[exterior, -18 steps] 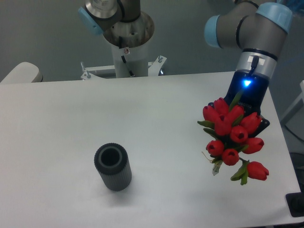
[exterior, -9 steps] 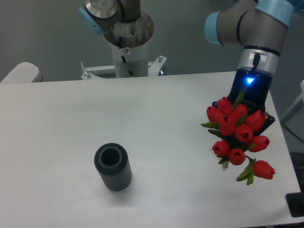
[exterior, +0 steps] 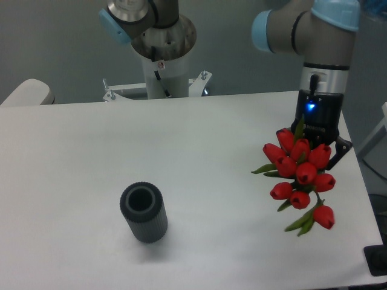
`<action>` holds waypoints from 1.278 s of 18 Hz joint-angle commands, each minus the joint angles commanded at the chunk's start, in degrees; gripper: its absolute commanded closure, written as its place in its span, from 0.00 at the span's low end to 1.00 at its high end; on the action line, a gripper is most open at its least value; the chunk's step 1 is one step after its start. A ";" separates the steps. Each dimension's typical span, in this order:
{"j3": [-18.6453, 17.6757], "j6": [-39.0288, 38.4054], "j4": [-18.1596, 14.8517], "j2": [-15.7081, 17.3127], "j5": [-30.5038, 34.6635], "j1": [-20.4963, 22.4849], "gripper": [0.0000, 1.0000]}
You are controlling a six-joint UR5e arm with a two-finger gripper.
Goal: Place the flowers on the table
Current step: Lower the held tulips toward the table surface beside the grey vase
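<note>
Mostly hidden: end effector (exterior: pixel 317 144) behind flowers (exterior: pixel 300 171), grip cannot be told | bench (exterior: pixel 181 157): white, matte | backdrop: grey wall

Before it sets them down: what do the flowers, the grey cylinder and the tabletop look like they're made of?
Flowers: probably artificial, plastic or fabric; the red heads are uniform and faintly glossy. Grey cylinder: dark, matte and hollow, with fine ribs around its wall; likely rubber or moulded plastic. Table: smooth matte white, no grain; looks like laminate or painted board.
</note>
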 joint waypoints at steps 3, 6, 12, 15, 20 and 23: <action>-3.34 4.12 0.09 0.71 11.76 -3.68 0.67; -6.32 5.81 0.17 0.97 20.13 -6.42 0.67; -13.62 9.06 0.53 2.46 25.86 -7.74 0.67; -15.83 9.06 0.09 3.08 27.69 -7.83 0.71; -18.99 9.59 0.17 2.38 33.95 -11.17 0.71; -21.71 9.24 0.61 1.42 34.12 -11.17 0.68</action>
